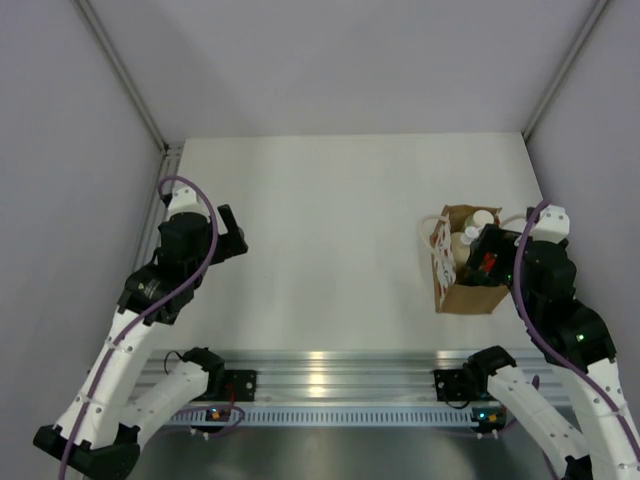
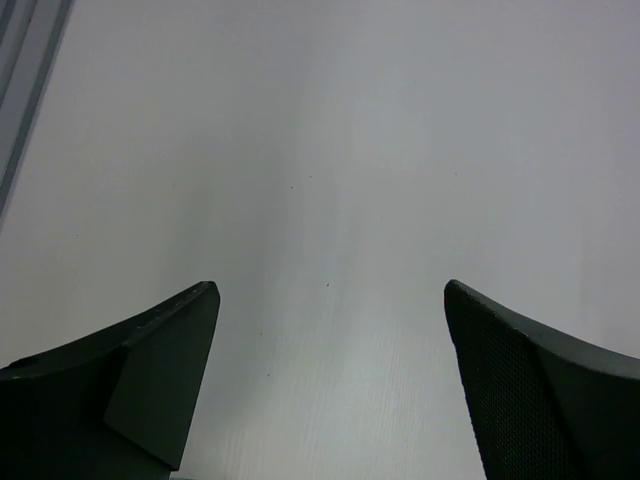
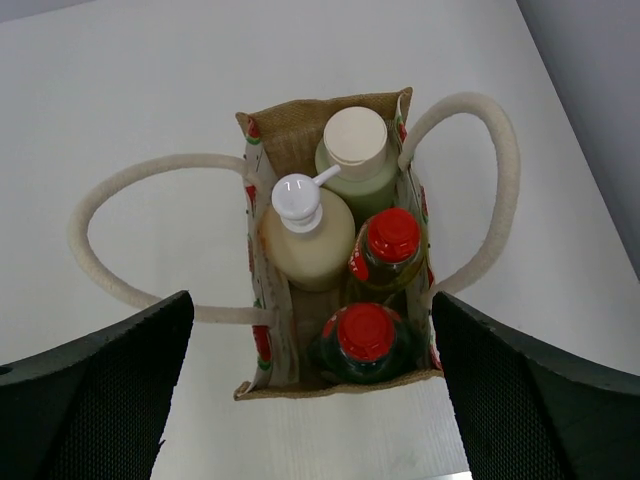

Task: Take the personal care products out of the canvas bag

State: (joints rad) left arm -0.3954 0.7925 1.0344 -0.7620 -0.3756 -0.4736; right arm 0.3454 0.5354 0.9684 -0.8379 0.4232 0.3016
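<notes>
The right arm bends over the canvas bag (image 3: 290, 130), the right gripper (image 3: 312, 300) spread wide above its bottles (image 3: 305, 250). The left gripper (image 2: 330, 290) hangs open over the table (image 2: 320, 120), well apart.

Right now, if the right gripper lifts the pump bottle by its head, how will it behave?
This cream pump bottle looks rigid and full, probably heavyish. Its smooth pump head may slip. Packed tightly among three bottles, it might drag the canvas bag upward.
</notes>
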